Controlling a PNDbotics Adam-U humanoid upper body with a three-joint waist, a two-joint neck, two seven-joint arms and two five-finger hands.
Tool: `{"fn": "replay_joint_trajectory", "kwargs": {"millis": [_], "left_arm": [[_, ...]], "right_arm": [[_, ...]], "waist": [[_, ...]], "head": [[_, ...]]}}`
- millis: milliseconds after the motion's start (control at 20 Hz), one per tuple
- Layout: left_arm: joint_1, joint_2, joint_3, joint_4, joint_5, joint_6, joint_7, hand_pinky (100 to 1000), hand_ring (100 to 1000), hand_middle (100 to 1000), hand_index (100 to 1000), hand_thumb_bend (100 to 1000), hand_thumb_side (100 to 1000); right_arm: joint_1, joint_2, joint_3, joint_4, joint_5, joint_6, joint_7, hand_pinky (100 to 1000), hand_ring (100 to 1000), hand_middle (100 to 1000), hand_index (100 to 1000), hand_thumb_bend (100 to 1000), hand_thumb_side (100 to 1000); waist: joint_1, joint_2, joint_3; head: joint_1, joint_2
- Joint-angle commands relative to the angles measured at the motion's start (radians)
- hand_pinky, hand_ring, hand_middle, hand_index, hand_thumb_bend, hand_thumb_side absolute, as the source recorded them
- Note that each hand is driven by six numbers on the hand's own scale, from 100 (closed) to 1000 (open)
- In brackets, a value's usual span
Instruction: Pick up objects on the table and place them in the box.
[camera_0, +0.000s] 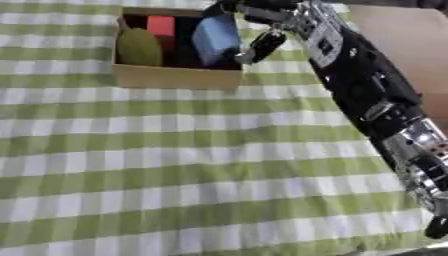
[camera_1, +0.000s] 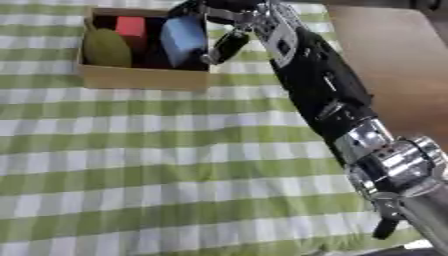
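In the box (camera_0: 178, 77), an oval object (camera_0: 139, 47) lies left, a cube (camera_0: 161, 24) behind, a block (camera_0: 215, 39) right.

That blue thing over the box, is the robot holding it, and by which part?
No, it seems not: the right hand is open at the blue block's right side and top edge, over the cardboard box. The exact finger contact is hidden.

A green-and-white checked cloth (camera_0: 175, 170) covers the table, its stripes running slightly askew across the view. Along the right side, past the cloth's edge, a strip of bare brown table (camera_1: 394, 60) surface shows.
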Motion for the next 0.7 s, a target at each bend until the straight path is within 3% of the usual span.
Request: {"fn": "replay_joint_trajectory", "kwargs": {"millis": [50, 250, 450, 550, 700], "left_arm": [[-0.013, 0.007, 0.0, -0.015, 0.004, 0.0, -0.005, 686, 793, 704, 790, 100, 582], [-0.012, 0.005, 0.0, -0.015, 0.004, 0.002, -0.007, 686, 793, 704, 791, 100, 582], [-0.012, 0.002, -0.001, -0.015, 0.005, 0.005, -0.011, 687, 794, 704, 791, 100, 583], [-0.011, 0.002, 0.0, -0.015, 0.005, 0.006, -0.012, 687, 794, 704, 791, 100, 583], [-0.008, 0.001, -0.001, -0.015, 0.005, 0.007, -0.014, 688, 794, 705, 790, 100, 582]], "right_arm": [[-0.03, -0.008, -0.014, -0.01, 0.011, -0.006, -0.006, 1000, 986, 754, 955, 350, 100], [-0.034, 0.003, -0.019, -0.013, -0.028, 0.017, 0.024, 1000, 992, 759, 966, 351, 100], [-0.037, 0.007, -0.018, -0.035, -0.091, 0.038, 0.065, 1000, 991, 755, 974, 292, 100], [-0.037, 0.006, -0.015, -0.051, -0.126, 0.048, 0.084, 1000, 990, 751, 975, 246, 100], [-0.031, -0.004, -0.01, -0.101, -0.205, 0.07, 0.114, 1000, 980, 727, 975, 100, 100]], "waist": [[0.009, -0.01, -0.003], [0.01, -0.012, -0.003], [0.008, -0.014, -0.004], [0.008, -0.016, -0.004], [0.009, -0.021, -0.007]], "head": [[-0.002, -0.011], [0.0, -0.011], [0.002, -0.01], [0.003, -0.008], [0.008, -0.001]]}}
